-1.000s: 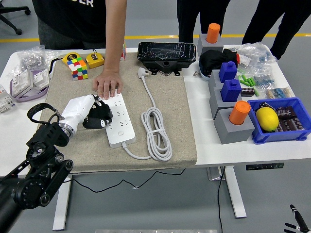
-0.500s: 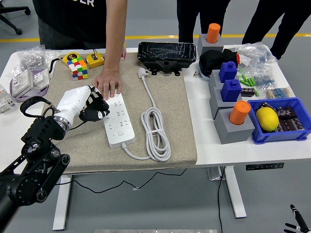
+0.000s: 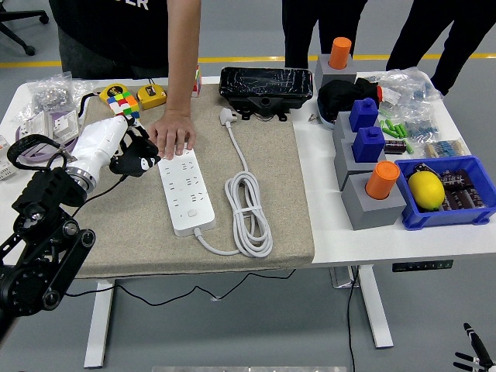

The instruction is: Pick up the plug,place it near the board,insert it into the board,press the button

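**Robot hand hangs beside power strip, black plug in its fingers**

The fingers [image 3: 138, 161] of the robot's left hand [image 3: 128, 155] are loosely curled and hold a black plug with a black cable trailing from it, hovering just off the left edge of the white power strip [image 3: 184, 191] near its far end. A person's hand [image 3: 172, 136] rests flat on that same end of the strip, just beside the robot's fingers, pinning it to the beige mat [image 3: 271, 194] that covers the middle of the worktop [image 3: 372, 232]. The white plug [image 3: 228, 116] lies well apart from the fingers, near the far edge of the mat in front of a black box [image 3: 265, 84], with its cable [image 3: 249, 209] trailing toward the robot into a loose coil right of the strip. Between fingers and white plug sit the person's hand and the strip itself.

The main risk, judged from this layout, is contact: a reach straight for the strip could touch the person's hand or knuckle the strip askew. A second hazard is the black cable, which could drag or snag as the plug moves, pulling it off line before insertion. The plug may slip from a shallow pinch. The right arm is out of view but for its fingertips at the lower right corner.
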Available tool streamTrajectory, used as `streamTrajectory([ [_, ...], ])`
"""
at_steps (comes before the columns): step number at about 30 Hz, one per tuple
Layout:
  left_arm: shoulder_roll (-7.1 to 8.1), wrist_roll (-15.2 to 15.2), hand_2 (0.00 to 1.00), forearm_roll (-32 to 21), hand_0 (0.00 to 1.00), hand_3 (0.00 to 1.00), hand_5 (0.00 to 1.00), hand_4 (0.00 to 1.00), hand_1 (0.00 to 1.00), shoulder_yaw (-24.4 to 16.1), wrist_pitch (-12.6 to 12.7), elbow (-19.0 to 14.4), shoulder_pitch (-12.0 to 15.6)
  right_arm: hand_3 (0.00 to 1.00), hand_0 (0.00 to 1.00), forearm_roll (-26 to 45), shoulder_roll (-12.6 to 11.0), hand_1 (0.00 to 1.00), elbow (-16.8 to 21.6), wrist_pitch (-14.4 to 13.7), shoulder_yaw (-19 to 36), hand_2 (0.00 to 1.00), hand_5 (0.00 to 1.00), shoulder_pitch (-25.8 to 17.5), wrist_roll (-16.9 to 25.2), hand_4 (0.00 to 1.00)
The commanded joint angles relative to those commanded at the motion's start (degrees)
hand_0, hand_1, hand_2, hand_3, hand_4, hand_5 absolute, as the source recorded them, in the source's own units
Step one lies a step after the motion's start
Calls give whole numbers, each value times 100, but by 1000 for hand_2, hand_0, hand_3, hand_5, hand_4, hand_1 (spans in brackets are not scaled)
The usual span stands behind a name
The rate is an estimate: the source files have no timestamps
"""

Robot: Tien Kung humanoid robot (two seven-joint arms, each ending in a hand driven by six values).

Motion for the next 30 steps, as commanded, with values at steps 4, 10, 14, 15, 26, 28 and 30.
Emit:
streamTrajectory([
  [4, 120, 21, 314, 0, 314, 362, 97, 601, 331, -125, -77, 121, 23, 666, 788, -6, -6, 714, 0, 3, 1, 678, 998, -4, -2, 998],
  [10, 349, 51, 318, 0, 322, 356, 99, 596, 323, -104, -233, 231, 156, 667, 789, 2, -37, 714, 0, 2, -16, 679, 998, 9, -5, 998],
  [14, 480, 31, 319, 0, 322, 362, 107, 605, 322, 56, -268, 230, 254, 667, 788, 14, -52, 715, 0, 1, -21, 679, 998, 9, -18, 998],
  [15, 503, 27, 319, 0, 322, 362, 107, 605, 322, 101, -275, 222, 271, 667, 788, 16, -55, 715, 0, 1, -24, 679, 998, 8, -21, 998],
  [26, 641, -9, 329, 0, 331, 372, 116, 625, 336, 563, -325, 169, 300, 666, 787, 24, -71, 715, 0, -7, -49, 679, 998, 18, -27, 998],
  [28, 644, -12, 329, 0, 331, 372, 116, 625, 336, 599, -343, 190, 295, 666, 787, 26, -71, 715, 0, -7, -51, 679, 998, 17, -28, 998],
  [30, 644, -18, 358, 0, 341, 400, 138, 644, 363, 607, -362, 215, 290, 667, 789, 27, -73, 714, 0, -6, -54, 679, 998, 16, -27, 998],
])
